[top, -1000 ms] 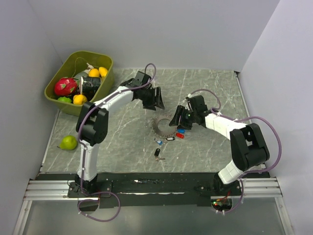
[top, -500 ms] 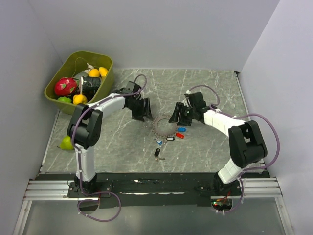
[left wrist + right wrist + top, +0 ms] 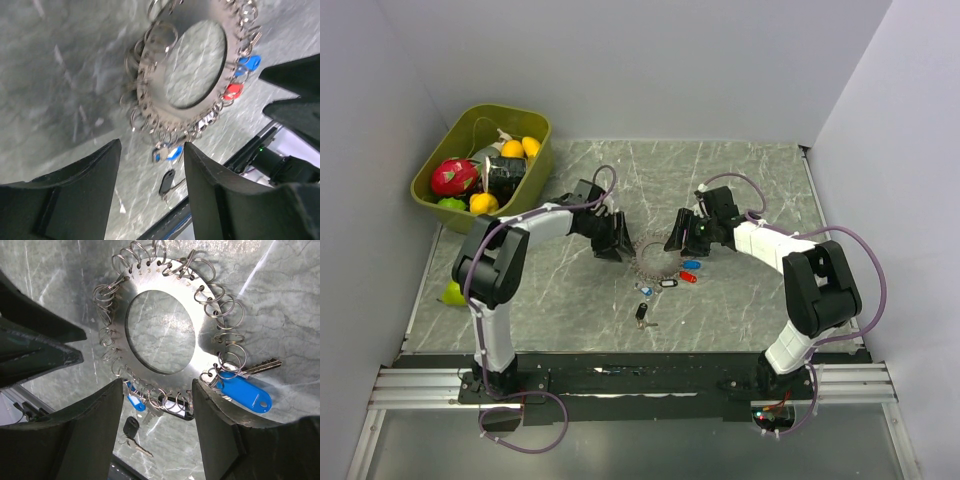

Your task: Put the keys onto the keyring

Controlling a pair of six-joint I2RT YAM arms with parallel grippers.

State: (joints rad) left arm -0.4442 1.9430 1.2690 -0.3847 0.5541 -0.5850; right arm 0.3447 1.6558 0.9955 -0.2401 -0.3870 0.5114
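The keyring (image 3: 654, 257) is a flat metal ring edged with many wire loops, lying flat mid-table. Loose keys lie by its near side: a blue-tagged key (image 3: 691, 265), a red one (image 3: 688, 277), a dark tag (image 3: 668, 283), a small blue one (image 3: 647, 291) and a dark-headed key (image 3: 641, 312). My left gripper (image 3: 616, 241) is open at the ring's left edge and holds nothing. My right gripper (image 3: 682, 238) is open at its right edge and holds nothing. In the left wrist view the ring (image 3: 150, 82) lies beyond the open gripper (image 3: 152, 150). In the right wrist view the ring (image 3: 202, 335) and blue tag (image 3: 245, 392) lie ahead of the open gripper (image 3: 157, 390).
A green bin (image 3: 510, 110) of fruit stands at the back left. A green pear (image 3: 457, 292) lies at the table's left edge. Grey walls close the back and both sides. The left gripper's fingers (image 3: 35, 347) show on the left of the right wrist view.
My left gripper has come down and toward me from behind the ring to its left edge. My right gripper has barely moved. The ring and keys have not moved.
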